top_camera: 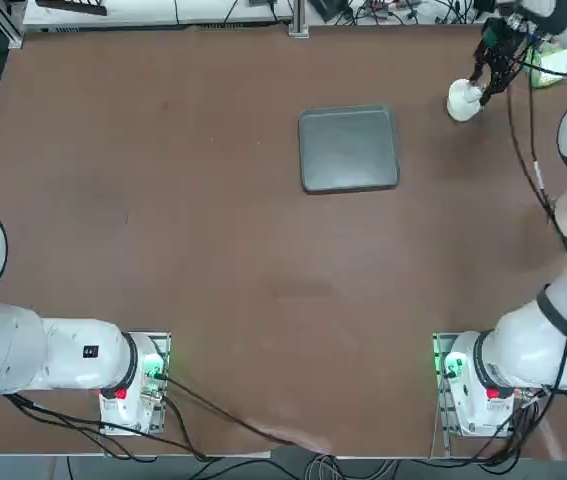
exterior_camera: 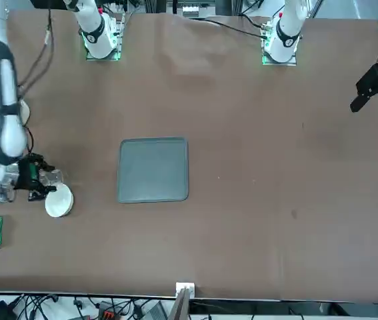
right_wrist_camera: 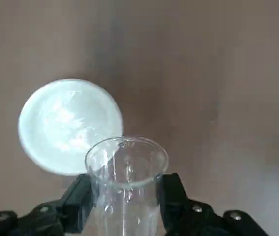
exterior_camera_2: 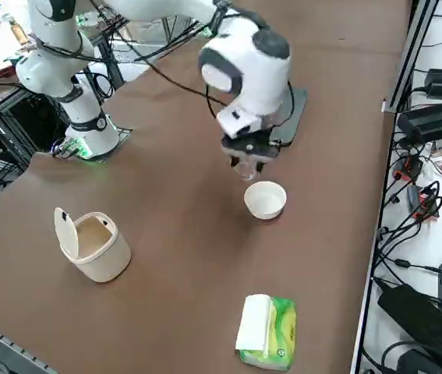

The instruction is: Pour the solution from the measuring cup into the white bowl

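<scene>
Glass cup (right_wrist_camera: 125,172) is upside down, clamped in the right tool (right_wrist_camera: 124,196), beside and above the bowl (right_wrist_camera: 69,125), likely tipped for pouring.

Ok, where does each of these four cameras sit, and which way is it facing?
Top: overhead, looking down; both arm bases at its bottom edge, grey tray mid-table.
Front: across the table, facing the robot; bases at its top, right gripper at its left beside the white bowl.
Right side: raised at the robot's right, looking diagonally; the right arm's wrist hangs over the bowl.
Right wrist: on the arm, looking past its fingers, shut on the measuring cup.
Shared: the white bowl shows in all four.
</scene>
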